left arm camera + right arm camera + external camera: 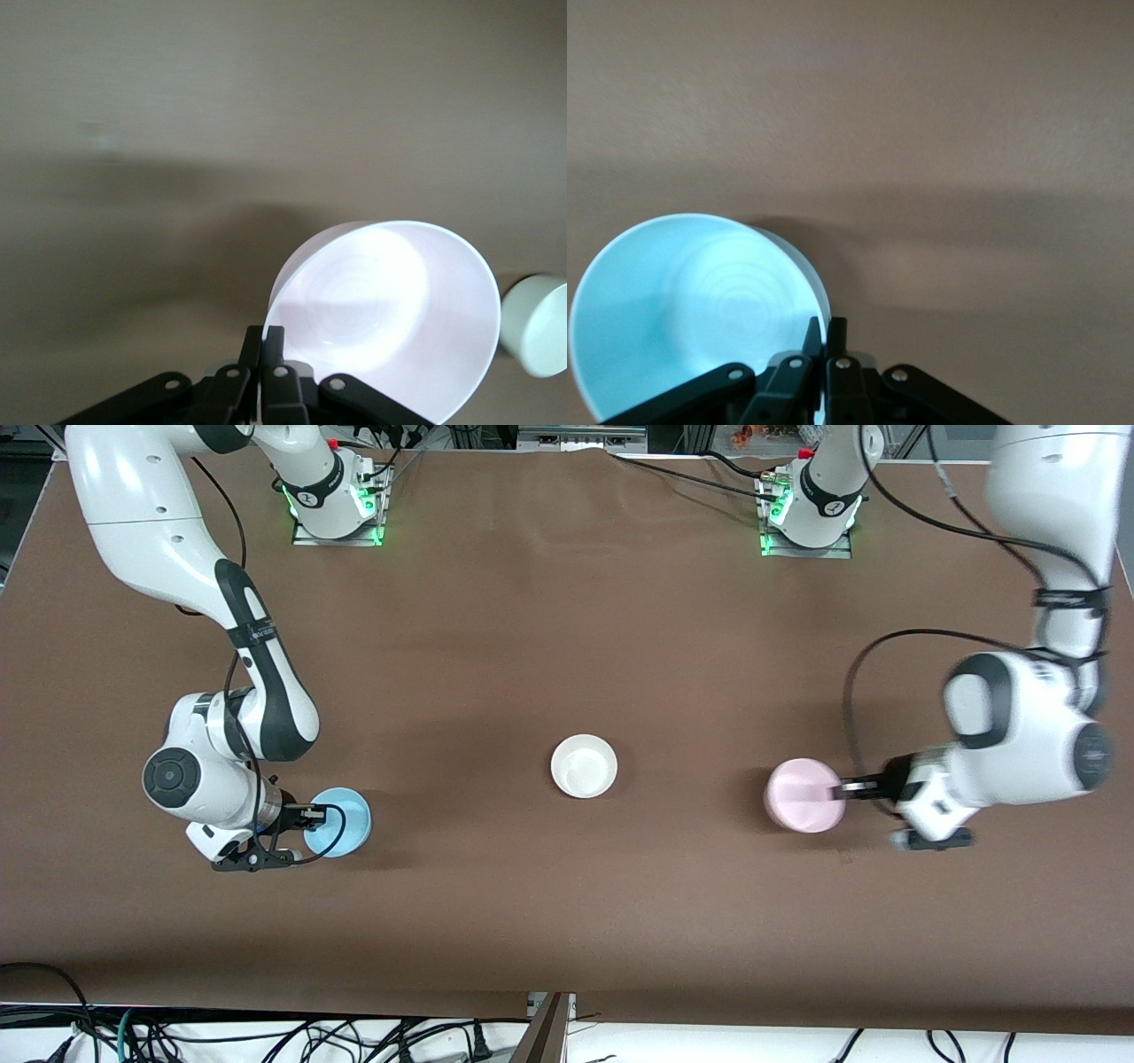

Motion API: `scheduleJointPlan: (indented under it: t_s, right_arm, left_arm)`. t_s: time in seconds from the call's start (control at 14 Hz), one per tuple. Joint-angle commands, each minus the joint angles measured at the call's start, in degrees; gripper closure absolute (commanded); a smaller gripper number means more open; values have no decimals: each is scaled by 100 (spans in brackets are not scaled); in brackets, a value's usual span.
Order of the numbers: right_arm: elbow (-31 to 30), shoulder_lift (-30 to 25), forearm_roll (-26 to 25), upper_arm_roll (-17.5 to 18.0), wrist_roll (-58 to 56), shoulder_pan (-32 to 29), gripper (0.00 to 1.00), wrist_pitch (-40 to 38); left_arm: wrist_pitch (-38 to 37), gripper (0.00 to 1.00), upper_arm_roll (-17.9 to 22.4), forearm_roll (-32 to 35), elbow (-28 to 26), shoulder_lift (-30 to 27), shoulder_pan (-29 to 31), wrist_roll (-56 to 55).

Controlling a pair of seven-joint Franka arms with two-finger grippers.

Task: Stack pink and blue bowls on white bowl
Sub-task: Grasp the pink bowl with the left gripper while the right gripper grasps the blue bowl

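The white bowl (584, 766) stands upright in the middle of the brown table; it also shows small in the left wrist view (536, 323). Toward the left arm's end the pink bowl (802, 795) (390, 319) is held up off the table, with my left gripper (842, 788) (266, 335) shut on its rim, one finger inside and one outside. Toward the right arm's end is the blue bowl (341, 821) (691, 310). My right gripper (310, 812) (826, 326) is shut on its rim in the same way. Both bowls are a little nearer the front camera than the white one.
The brown table cover (567, 629) carries only the white and blue bowls. The arm bases (337, 505) (806, 514) stand along the edge farthest from the front camera. Cables (266, 1036) hang below the nearest edge.
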Motion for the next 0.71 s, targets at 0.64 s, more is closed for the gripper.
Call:
scheduleJointPlan:
  t_s: [0.64]
  right_arm:
    - [1679, -71, 29, 64, 1421, 573, 100, -2451]
  left_arm:
    - [1509, 100, -582, -37, 331, 697, -1771, -2258]
